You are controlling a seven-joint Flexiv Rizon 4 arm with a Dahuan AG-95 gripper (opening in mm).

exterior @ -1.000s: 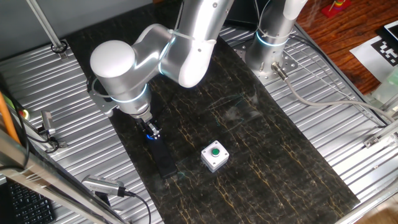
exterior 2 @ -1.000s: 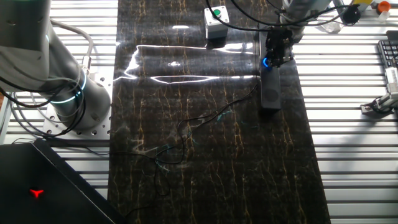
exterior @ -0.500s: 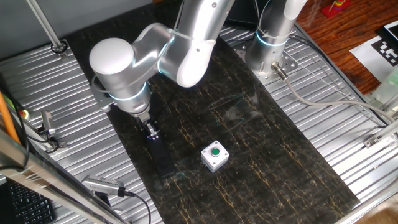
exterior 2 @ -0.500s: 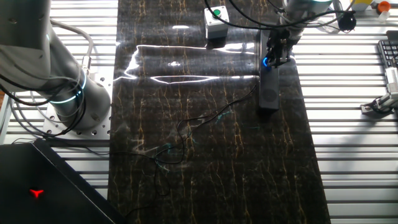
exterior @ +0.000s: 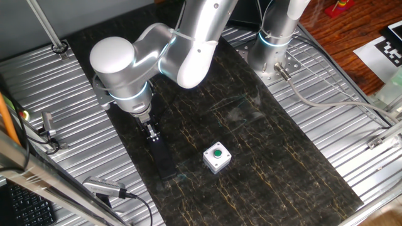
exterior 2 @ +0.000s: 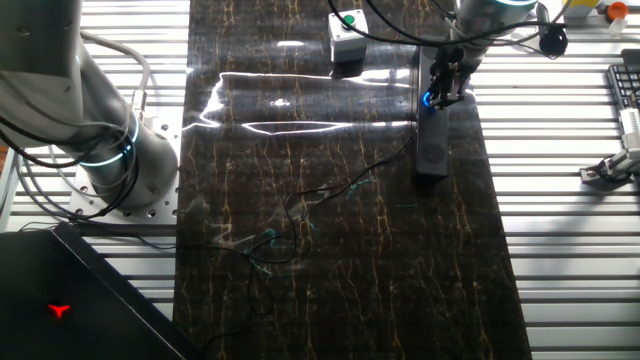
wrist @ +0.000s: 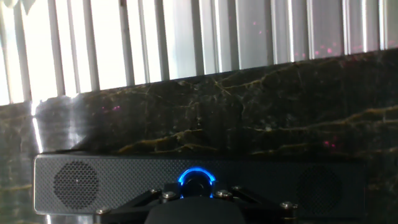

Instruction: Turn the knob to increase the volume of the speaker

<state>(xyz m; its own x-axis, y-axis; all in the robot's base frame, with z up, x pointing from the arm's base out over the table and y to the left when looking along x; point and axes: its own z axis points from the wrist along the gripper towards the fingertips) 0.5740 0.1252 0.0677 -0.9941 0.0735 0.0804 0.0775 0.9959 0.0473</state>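
Note:
The speaker is a slim black bar lying on the dark marble mat. It also shows in the other fixed view and fills the bottom of the hand view. The knob is small, round and black with a glowing blue ring; its glow shows in the other fixed view. My gripper points straight down on the middle of the speaker, also seen in the other fixed view. Its fingers close in on the knob from both sides.
A white box with a green button stands on the mat to the right of the speaker, also in the other fixed view. A second arm's base stands on the ribbed metal table. Thin cables lie across the mat.
The hand has turned a little about its own axis over the knob. The blue glow that showed beside the fingers in one fixed view is now covered. The speaker has not moved.

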